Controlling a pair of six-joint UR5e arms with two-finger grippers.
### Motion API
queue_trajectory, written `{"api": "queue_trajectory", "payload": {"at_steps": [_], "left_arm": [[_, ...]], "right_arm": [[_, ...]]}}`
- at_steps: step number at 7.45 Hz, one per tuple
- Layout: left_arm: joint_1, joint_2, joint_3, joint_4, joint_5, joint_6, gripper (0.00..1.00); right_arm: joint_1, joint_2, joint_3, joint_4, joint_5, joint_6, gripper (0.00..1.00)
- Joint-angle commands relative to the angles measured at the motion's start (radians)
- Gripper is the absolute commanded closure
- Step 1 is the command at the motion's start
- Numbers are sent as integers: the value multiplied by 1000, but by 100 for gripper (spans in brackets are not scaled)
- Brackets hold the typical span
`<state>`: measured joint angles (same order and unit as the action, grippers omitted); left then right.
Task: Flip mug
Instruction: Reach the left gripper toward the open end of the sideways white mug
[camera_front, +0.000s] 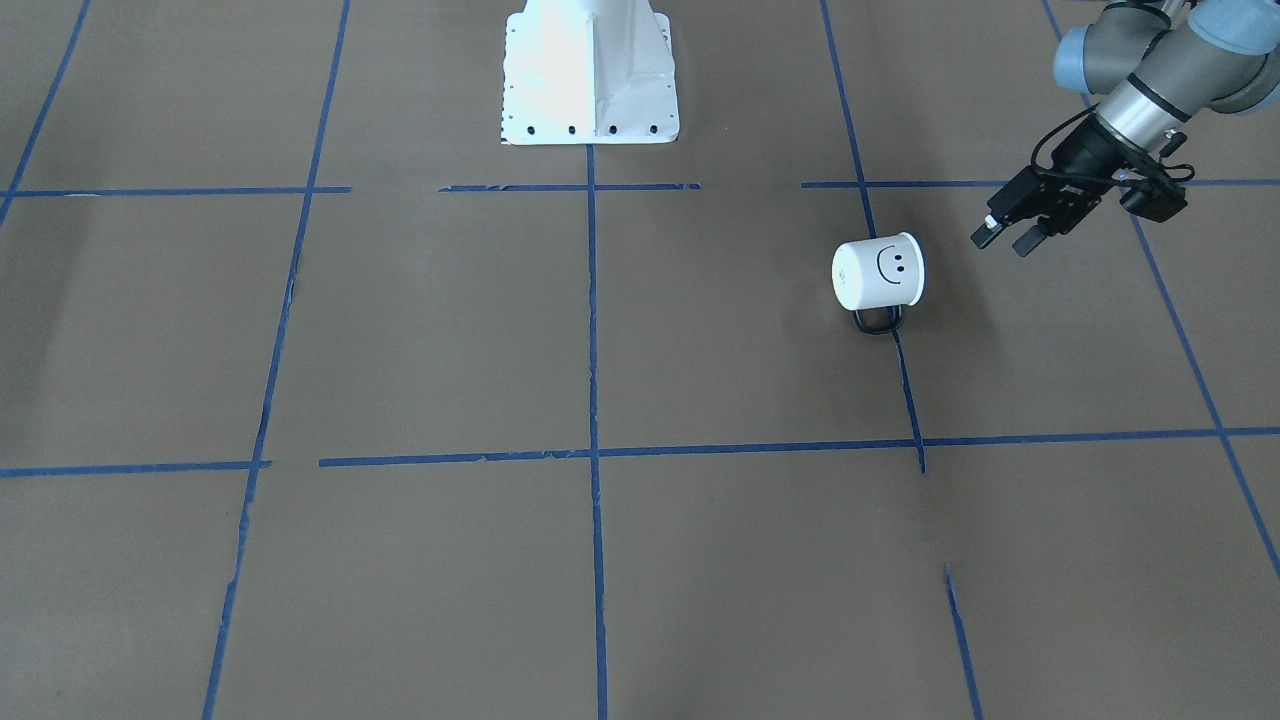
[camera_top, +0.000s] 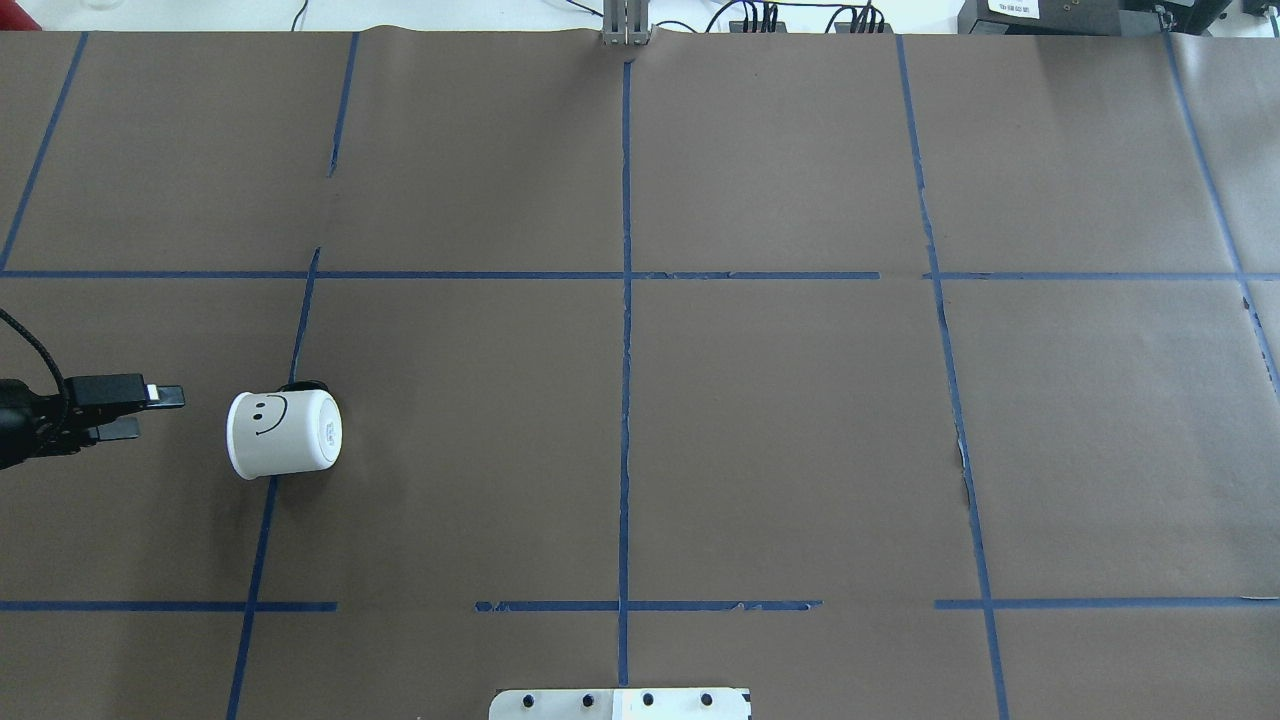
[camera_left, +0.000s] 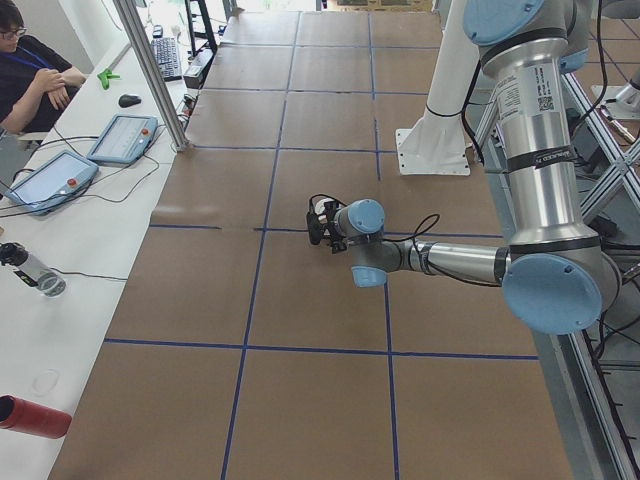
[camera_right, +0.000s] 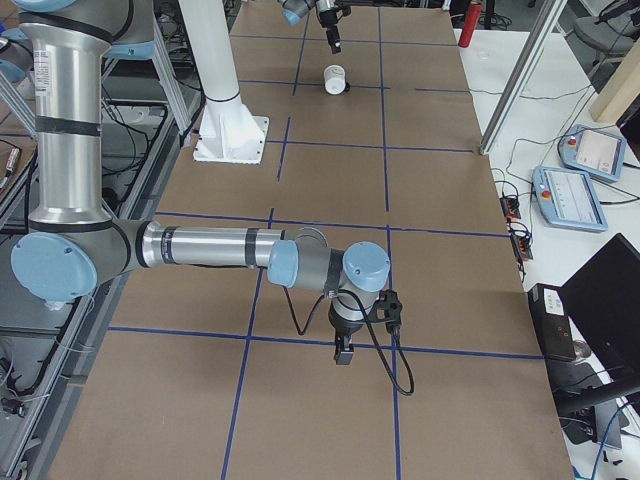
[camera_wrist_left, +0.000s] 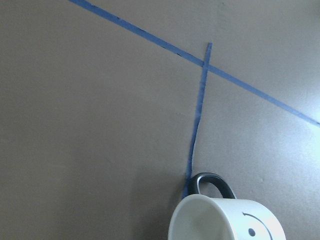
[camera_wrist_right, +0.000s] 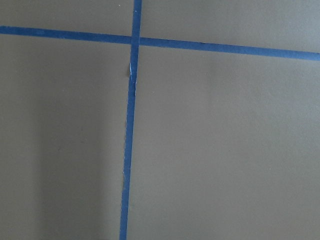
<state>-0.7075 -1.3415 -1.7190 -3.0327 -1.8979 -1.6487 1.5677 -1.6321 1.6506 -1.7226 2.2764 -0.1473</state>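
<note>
The white mug (camera_front: 878, 272) with a black smiley face lies on its side on the brown table. In the overhead view, the mug (camera_top: 284, 433) has its base to the right, its rim to the left and its black handle (camera_top: 303, 386) on the far side. My left gripper (camera_top: 150, 412) is open and empty, level with the mug and a short way to the left of its rim, not touching it. The left wrist view looks into the mug's pale open mouth (camera_wrist_left: 210, 222). My right gripper (camera_right: 343, 352) hangs over bare table far from the mug; it is open.
Blue tape lines (camera_top: 626, 350) divide the brown paper into a grid. The white robot base (camera_front: 590, 70) stands at the table's near middle edge. An operator (camera_left: 30, 70) sits beside tablets (camera_left: 122, 137) on a side bench, and a red cylinder (camera_left: 35, 415) lies there.
</note>
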Motion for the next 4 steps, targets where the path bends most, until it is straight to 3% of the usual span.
{"api": "queue_trajectory", "payload": {"at_steps": [1, 3, 4], "left_arm": [[94, -86, 123, -235, 173, -144, 0], [140, -171, 296, -426, 258, -146, 0], [158, -194, 311, -484, 258, -151, 0]], "right_arm": [[0, 0, 0, 0, 0, 0, 0], [0, 0, 0, 0, 0, 0, 0], [0, 0, 0, 0, 0, 0, 0]]}}
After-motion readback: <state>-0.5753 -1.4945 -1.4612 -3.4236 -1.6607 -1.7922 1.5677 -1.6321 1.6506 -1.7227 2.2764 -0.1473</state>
